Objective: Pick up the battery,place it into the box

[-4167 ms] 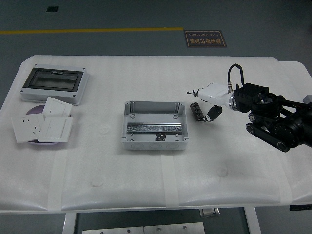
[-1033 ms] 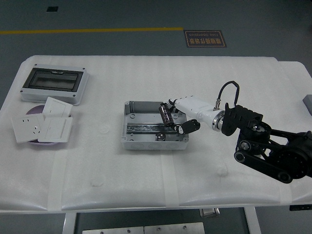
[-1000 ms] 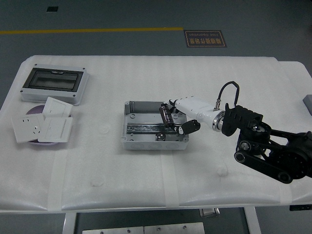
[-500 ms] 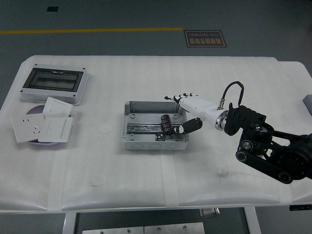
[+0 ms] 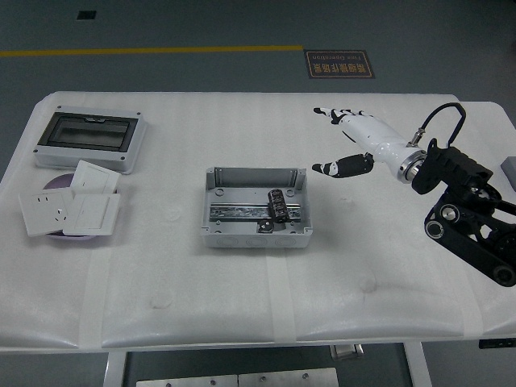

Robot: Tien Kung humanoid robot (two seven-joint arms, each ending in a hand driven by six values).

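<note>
The battery [image 5: 278, 206] lies inside the box [image 5: 256, 207] (small, stiff, likely rolls; grip its middle); right robot hand [image 5: 348, 143] hovers beyond the box, fingers spread, empty

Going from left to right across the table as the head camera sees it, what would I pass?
White switch plates → grey box → battery lying inside the box, toward its right end → the robot's right hand, open and empty, raised beyond the box's right side. The dark-windowed enclosure sits behind the switch plates, so its place overlaps theirs.
</note>
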